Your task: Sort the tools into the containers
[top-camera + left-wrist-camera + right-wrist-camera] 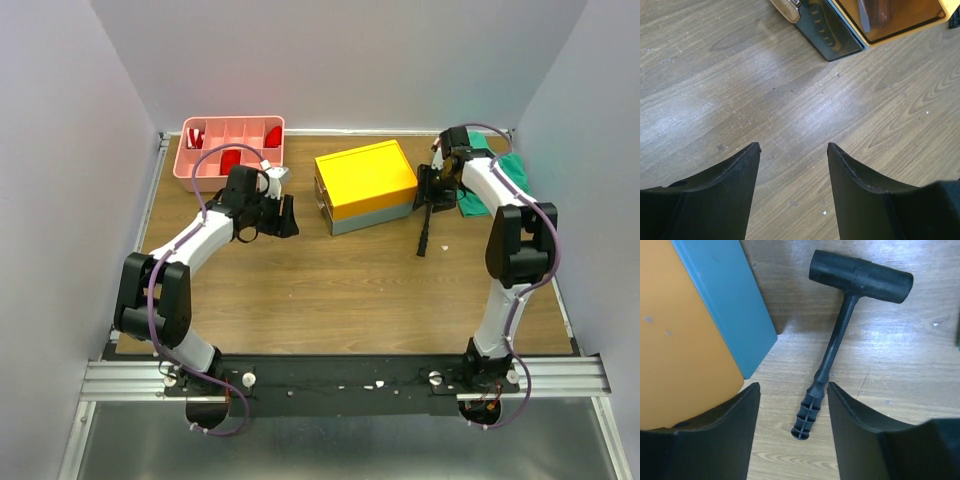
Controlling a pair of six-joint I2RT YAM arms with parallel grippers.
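A black hammer lies on the wooden table right of the grey toolbox with a yellow lid. In the right wrist view the hammer points its ribbed handle end between my fingers. My right gripper is open and empty just above it; it also shows in the top view. My left gripper is open and empty over bare wood between the pink tray and the toolbox. The left wrist view shows my left gripper and the toolbox corner. Red items lie in the tray's compartments.
A green cloth lies at the far right behind the right arm. The toolbox stands close to the left of my right gripper. Walls enclose the table at the back and both sides.
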